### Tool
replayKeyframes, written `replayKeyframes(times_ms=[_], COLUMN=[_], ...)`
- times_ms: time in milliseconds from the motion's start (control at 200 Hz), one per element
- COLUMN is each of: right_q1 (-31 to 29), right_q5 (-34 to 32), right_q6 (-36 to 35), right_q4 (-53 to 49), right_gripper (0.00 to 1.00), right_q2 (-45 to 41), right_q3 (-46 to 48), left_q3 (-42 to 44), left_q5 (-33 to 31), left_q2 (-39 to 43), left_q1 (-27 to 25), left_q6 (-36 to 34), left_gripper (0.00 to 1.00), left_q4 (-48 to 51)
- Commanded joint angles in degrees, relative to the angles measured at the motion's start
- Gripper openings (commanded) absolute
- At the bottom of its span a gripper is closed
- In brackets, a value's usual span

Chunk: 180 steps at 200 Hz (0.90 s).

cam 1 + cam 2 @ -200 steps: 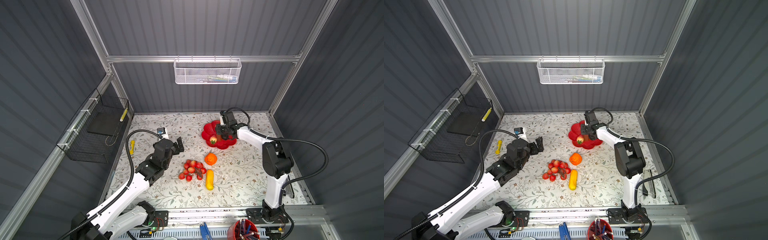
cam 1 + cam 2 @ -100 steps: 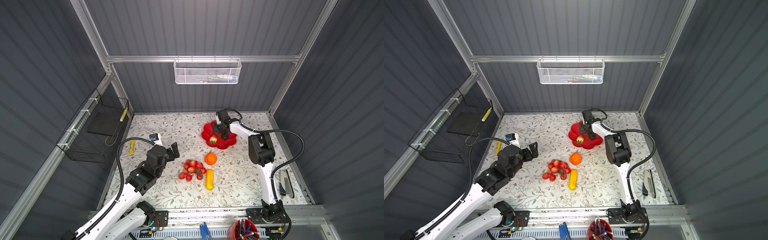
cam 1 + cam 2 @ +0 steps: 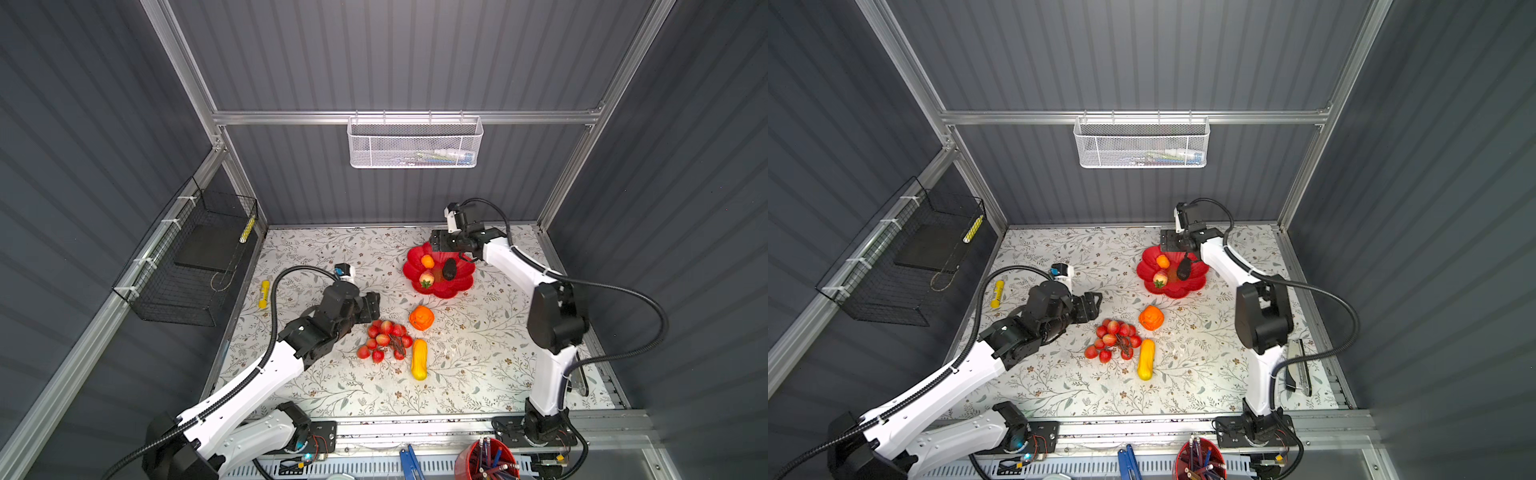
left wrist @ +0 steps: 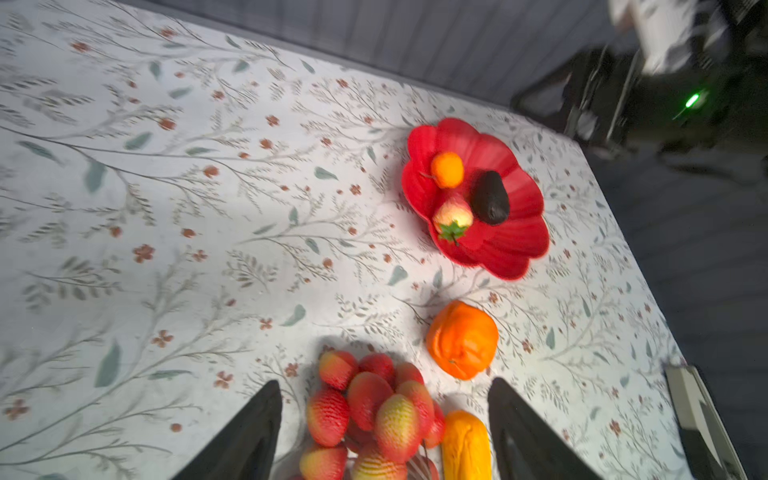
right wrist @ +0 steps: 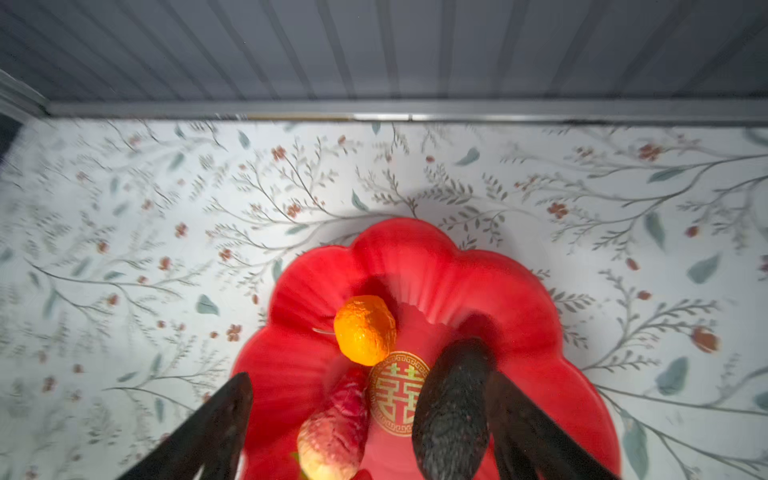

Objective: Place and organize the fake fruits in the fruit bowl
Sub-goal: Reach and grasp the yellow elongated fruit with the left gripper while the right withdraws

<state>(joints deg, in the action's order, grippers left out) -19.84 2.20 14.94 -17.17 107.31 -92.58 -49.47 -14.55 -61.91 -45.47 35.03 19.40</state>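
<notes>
The red scalloped fruit bowl (image 3: 453,286) (image 3: 1187,286) sits at the back right of the table. It holds a small orange (image 3: 427,261), a strawberry (image 3: 427,278) and a dark avocado (image 3: 449,269). My right gripper (image 3: 441,243) (image 5: 370,376) hangs open over the bowl (image 5: 415,257). The avocado (image 5: 451,411) lies below, clear of its fingers. A ridged orange fruit (image 3: 421,318), a red grape bunch (image 3: 384,338) and an elongated yellow fruit (image 3: 419,359) lie on the table. My left gripper (image 3: 370,305) (image 4: 382,386) is open just left of the grapes (image 4: 370,407).
A yellow marker (image 3: 264,294) lies near the left table edge. A black wire basket (image 3: 195,257) hangs on the left wall, and a white mesh basket (image 3: 414,143) on the back wall. A red cup of pens (image 3: 484,459) stands at the front.
My right gripper has opened, and the avocado now lies in the bowl. My left gripper has moved right toward the grape bunch and its jaws have narrowed a little.
</notes>
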Motion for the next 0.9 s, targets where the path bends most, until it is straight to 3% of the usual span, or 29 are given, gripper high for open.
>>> replayKeyframes(times_ms=[0,150,275,895], right_q1=[0.77,2.02,2.52,3.4], right_q5=[-0.23,0.19,0.5,0.0], right_q6=[2.49,5.31,6.46,7.21], right_q4=[8.26,11.2,11.63,10.16], right_gripper=[0.94,0.99,0.99,0.99], right_q2=[-7.43,-14.69,-18.09,-26.53], right_q3=[7.79,16.18,20.7,28.94], left_q3=[-3.08,-7.0,-10.4,-16.07], left_q5=[-1.58,-2.61,-1.17,6.04], left_q2=[-3.36,-10.39,-17.79,-35.93], left_q1=[-6.81,-14.79,-17.99,-18.25], left_q6=[2.78,3.83,3.96,6.12], left_gripper=[0.78,0.76,0.75,0.71], left_q4=[1.79,4.7,6.77,9.93])
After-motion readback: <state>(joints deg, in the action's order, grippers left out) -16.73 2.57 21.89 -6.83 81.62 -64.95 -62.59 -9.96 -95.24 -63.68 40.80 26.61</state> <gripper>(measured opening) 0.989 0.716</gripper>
